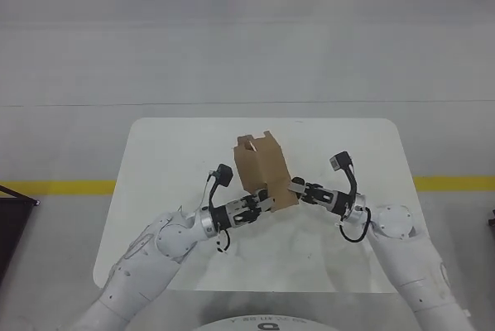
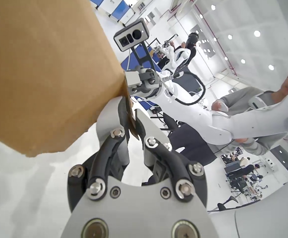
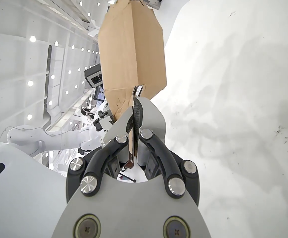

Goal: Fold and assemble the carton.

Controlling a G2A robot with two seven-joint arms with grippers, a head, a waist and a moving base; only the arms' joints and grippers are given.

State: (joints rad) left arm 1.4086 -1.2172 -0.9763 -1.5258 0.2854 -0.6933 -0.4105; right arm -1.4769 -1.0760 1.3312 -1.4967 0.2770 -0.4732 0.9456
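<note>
Top view showed the carton [image 1: 262,170] held over the middle of the white table [image 1: 165,174], brown and partly opened, with flaps sticking up at its far end. I could not tell whether its underside touched the table. My left gripper [image 1: 258,203] was closed tight on the carton's near lower edge. My right gripper [image 1: 295,189] was clamped on its lower corner on the other side, so I had it between both arms. In my left wrist view a thin cardboard edge sat pinched between my fingers [image 2: 106,117], with one broad flat side of the carton just beside them. In my right wrist view the fingers [image 3: 151,115] squeezed a ragged cardboard edge, and the carton rose beyond them along a folded corner.
</note>
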